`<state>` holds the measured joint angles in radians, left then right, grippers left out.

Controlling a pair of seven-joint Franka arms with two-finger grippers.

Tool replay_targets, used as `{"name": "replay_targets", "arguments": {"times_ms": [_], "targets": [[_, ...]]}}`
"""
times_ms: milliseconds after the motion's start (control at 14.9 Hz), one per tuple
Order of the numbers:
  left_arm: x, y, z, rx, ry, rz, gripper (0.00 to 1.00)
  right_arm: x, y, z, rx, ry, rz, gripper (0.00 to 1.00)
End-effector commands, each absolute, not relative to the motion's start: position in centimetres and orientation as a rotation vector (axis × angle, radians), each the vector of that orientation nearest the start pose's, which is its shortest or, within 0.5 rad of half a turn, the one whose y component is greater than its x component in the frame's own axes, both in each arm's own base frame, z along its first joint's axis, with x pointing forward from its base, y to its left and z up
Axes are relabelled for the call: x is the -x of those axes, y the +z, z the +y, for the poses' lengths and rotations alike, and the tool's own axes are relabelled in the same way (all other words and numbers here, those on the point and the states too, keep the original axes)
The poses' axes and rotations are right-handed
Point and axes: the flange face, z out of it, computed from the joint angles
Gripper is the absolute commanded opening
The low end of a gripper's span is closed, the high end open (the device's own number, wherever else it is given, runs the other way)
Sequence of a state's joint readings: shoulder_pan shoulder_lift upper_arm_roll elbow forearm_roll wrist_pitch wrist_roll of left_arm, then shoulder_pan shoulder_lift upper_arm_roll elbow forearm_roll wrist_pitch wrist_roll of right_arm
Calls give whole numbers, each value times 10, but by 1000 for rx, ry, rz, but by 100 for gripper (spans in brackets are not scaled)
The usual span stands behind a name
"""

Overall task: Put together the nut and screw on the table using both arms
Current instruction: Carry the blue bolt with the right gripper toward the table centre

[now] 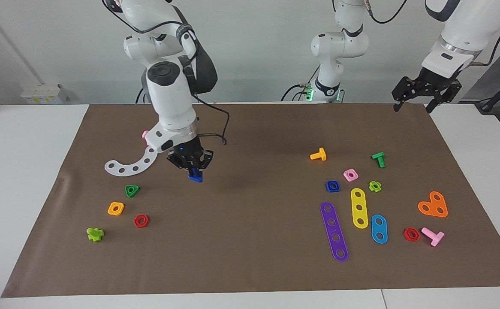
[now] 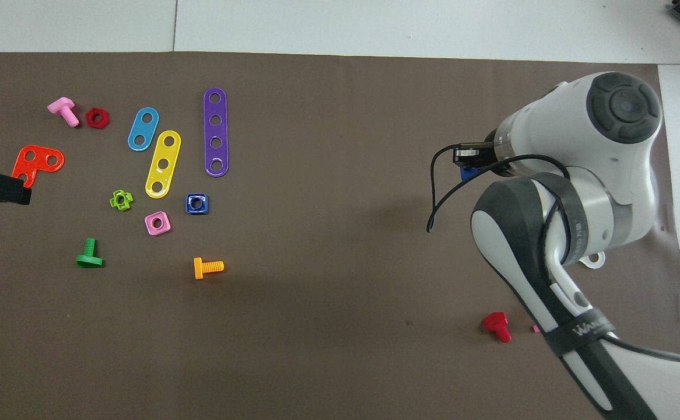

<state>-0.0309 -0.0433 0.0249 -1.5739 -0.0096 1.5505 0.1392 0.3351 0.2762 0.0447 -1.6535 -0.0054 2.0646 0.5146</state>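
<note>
While my right pincer (image 1: pixel 194 171) hangs over the brown mat toward the right arm's end of the counter (image 1: pixel 31 171), it pinches the dark-blue screw (image 1: pixel 195 176), which pokes out below the fingertips and looks well clear of the mat. From overhead my own wrist hides nearly all of it; only a sliver of blue shows.

Left pincer (image 1: pixel 417 105) waits, fingers spread, over the mat's side edge at the left arm's end.

Nut (image 1: pixel 332 186): flat on the mat, hole up, toward the left arm's end. Pink square nut (image 1: pixel 350 174) sits just beside it, nearer to the robots; purple strip (image 1: pixel 334 231) lies close by, farther from the robots.

Step in hand, as I judge it: carry the screw toward the middle while the left arm fetches the nut.

Notes for doing it well:
- Stay lifted while travelling, so the screw does not drag.
- Cannot tell which end of the screw faces out; check before presenting it.
- Left pincer should descend square on the blue nut's flat sides, avoiding the pink one.
- Line up shaft and hole before turning.
</note>
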Motion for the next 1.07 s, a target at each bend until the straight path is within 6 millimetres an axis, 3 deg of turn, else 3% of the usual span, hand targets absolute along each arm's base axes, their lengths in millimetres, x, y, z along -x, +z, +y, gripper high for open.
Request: {"name": "replay_targets", "arguments": {"times_ms": [0, 201, 402, 537, 1006], "targets": [[-535, 646, 0, 3152, -17, 229, 100, -608, 439, 301, 3049, -179, 286, 0], [-535, 646, 0, 3152, -17, 229, 100, -598, 427, 338, 3034, -246, 327, 0], [-536, 645, 0, 3152, -14, 229, 100, -586, 380, 378, 3072, -199, 339, 0], [-535, 646, 0, 3152, -17, 229, 100, -590, 362, 400, 3079, -247, 366, 0], [-535, 646, 0, 3152, -17, 229, 100, -589, 332, 424, 3018, -313, 371, 0]]}}
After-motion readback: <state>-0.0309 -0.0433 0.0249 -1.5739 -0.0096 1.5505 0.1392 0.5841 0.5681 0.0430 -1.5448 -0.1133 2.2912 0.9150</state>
